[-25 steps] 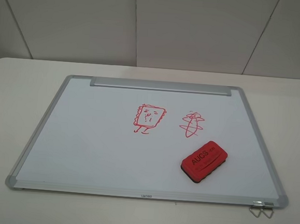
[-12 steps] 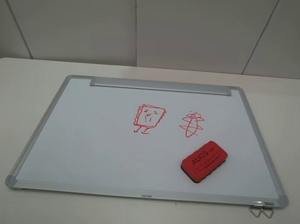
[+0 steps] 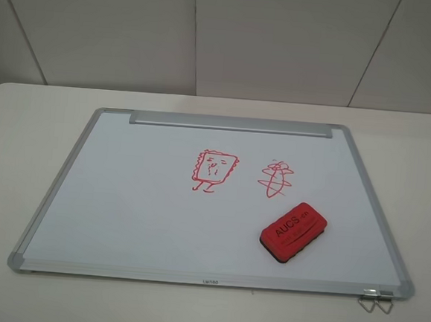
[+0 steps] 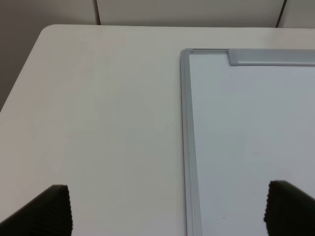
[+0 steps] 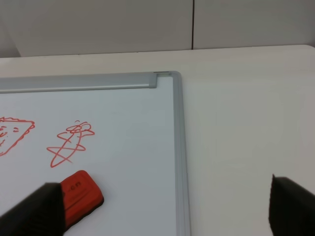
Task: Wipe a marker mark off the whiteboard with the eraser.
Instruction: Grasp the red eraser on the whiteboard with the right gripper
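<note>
The whiteboard (image 3: 56,193) lies flat on a white table, its silver tray strip (image 3: 230,123) along the far edge. The marker mark (image 3: 215,170), a small red square figure with a face and legs, is drawn near the board's middle. The red eraser (image 3: 293,231) rests on the board at the near right, untouched. In the right wrist view the eraser (image 5: 78,194) lies just ahead of my open right gripper (image 5: 162,216), and the marker mark (image 5: 12,132) is cut off by the picture's edge. My open left gripper (image 4: 167,214) hovers short of the board's left frame (image 4: 187,147). Neither gripper shows in the exterior high view.
A red scribble of crossing loops (image 3: 275,178) sits right of the marker mark, just beyond the eraser. A metal wire clip (image 3: 375,300) pokes out at the board's near right corner. Bare white table (image 3: 24,131) surrounds the board; a panelled wall stands behind.
</note>
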`<state>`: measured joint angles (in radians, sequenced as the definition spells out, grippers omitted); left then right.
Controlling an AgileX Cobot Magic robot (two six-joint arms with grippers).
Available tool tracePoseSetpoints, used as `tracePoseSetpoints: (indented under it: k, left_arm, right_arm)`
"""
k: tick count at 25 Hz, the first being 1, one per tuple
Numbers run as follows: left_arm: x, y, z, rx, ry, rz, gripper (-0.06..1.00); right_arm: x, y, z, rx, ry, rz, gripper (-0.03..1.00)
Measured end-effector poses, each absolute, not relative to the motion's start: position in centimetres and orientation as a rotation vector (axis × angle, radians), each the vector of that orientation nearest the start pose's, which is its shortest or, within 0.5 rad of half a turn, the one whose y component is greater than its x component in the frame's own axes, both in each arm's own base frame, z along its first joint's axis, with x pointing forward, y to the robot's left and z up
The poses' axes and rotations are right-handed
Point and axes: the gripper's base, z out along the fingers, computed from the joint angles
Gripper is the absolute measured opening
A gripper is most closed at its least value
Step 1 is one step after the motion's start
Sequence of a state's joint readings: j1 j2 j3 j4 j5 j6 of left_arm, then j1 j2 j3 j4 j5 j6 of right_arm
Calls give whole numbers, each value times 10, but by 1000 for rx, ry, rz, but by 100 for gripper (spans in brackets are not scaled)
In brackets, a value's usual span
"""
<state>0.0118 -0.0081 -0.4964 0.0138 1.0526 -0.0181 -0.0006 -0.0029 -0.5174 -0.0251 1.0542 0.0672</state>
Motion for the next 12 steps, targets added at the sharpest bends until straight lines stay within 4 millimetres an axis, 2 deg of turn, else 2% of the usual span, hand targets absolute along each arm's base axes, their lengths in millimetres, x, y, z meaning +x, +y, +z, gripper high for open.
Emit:
tracePoseSetpoints:
  k: [12]
  left_arm:
    - [-5,1,277,-31,2031,12,78]
  right_arm:
    - [-7,-2,283,70,2016,12,74]
